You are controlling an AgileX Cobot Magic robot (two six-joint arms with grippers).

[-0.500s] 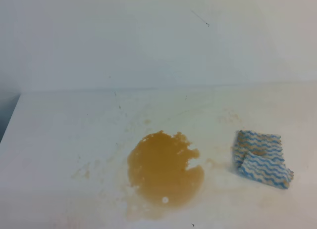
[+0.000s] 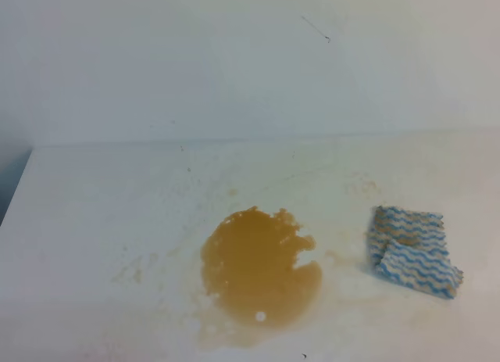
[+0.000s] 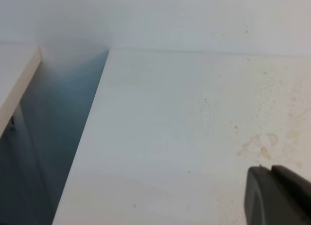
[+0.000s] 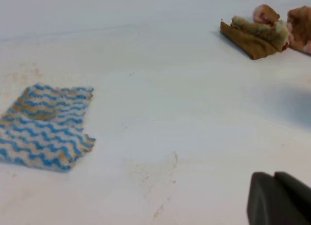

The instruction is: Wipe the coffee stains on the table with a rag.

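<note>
Nothing is shifting since the earlier view: nearest, the ragged amber-brown coffee stains (image 2: 260,277) are sitting unwiped on the matte white table (image 2: 94,221), the blue-and-white striped rag (image 2: 414,251) beyond is lying untouched, and both grippers are seemingly clenched empty.

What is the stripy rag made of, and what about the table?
The rag looks like thin cloth, blue and white wavy stripes with brown tinges; it lies folded and limp with soft edges. The table looks like a hard, smooth board with a matte white finish, maybe laminate; the coffee stains pool on top of it.
</note>
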